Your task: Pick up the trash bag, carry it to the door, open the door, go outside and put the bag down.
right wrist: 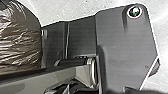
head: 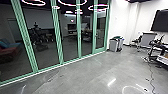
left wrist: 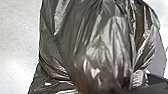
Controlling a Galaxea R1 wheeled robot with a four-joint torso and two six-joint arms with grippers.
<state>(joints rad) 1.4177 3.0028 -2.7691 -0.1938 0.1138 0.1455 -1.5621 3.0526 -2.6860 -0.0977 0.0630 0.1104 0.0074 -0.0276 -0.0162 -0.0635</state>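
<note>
Trash bag, dark and glossy, bulks up right in front of the left gripper, its folds drawing together toward one end, so I judge its long axis runs down from a gathered neck. The left gripper looks the nearer; off from the right gripper, the bag lies beside the base plate, touching or apart I cannot tell. Whether the left gripper is gripping the plastic cannot be made out, and the right gripper's state is likewise uncertain. Ahead of both grippers and slightly to the right, past bare concrete floor, stands what I take for the glass door, at the far end of the green-framed glass wall; reaching it likely calls for a drive alongside those panes with the load kept off them. As for containers, the bag looks well filled, contents unknown, and gray bins sit just beside that door, what they hold unclear.
</note>
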